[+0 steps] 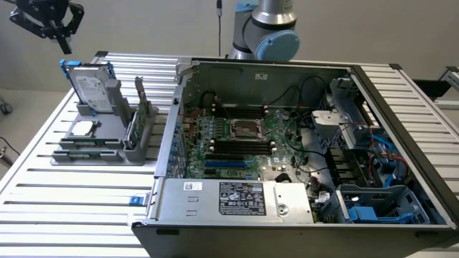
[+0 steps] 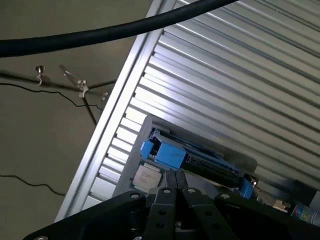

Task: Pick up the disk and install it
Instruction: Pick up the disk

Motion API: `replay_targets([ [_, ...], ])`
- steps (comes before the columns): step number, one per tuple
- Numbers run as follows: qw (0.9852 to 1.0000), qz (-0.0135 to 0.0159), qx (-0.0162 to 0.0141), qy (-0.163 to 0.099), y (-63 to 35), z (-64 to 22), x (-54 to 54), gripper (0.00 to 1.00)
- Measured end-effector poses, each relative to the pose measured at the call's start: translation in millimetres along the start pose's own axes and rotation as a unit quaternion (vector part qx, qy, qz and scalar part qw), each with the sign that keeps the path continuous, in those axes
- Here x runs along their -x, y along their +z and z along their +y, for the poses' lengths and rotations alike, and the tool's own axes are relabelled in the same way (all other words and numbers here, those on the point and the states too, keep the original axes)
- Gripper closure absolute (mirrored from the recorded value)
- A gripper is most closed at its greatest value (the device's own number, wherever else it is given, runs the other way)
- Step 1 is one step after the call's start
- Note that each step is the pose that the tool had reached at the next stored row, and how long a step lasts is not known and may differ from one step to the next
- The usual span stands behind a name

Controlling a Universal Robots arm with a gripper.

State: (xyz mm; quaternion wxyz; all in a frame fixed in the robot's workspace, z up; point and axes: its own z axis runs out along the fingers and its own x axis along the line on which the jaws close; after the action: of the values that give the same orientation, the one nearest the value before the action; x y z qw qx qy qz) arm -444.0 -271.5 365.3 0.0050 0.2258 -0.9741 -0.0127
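Note:
The disk [image 1: 93,88], a silver-grey drive with a white label in a blue carrier, stands upright at the back of a grey holder rack [image 1: 100,145] on the exterior view's left. My gripper [image 1: 63,38] hangs in the air above and slightly behind it, fingers pressed together with nothing between them. From the wrist camera the shut fingertips [image 2: 175,181] point down toward the disk's blue carrier edge [image 2: 172,155], well above it.
A square silver chip [image 1: 84,128] and a green circuit stick [image 1: 141,99] sit in the same rack. An open computer case [image 1: 287,145] fills the slatted table's middle and right, with blue drive bays [image 1: 377,207] at its front right corner. A black cable [image 2: 100,32] crosses the wrist view.

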Motion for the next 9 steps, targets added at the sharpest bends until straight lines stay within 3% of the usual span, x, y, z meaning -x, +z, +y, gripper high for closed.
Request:
replay_targets([
  [5,0.999,0.0012,-0.0002,-0.046,1.1,0.0,0.0,0.89],
  [9,0.9966,0.0021,-0.0003,-0.082,1.5,0.0,0.0,0.89],
])
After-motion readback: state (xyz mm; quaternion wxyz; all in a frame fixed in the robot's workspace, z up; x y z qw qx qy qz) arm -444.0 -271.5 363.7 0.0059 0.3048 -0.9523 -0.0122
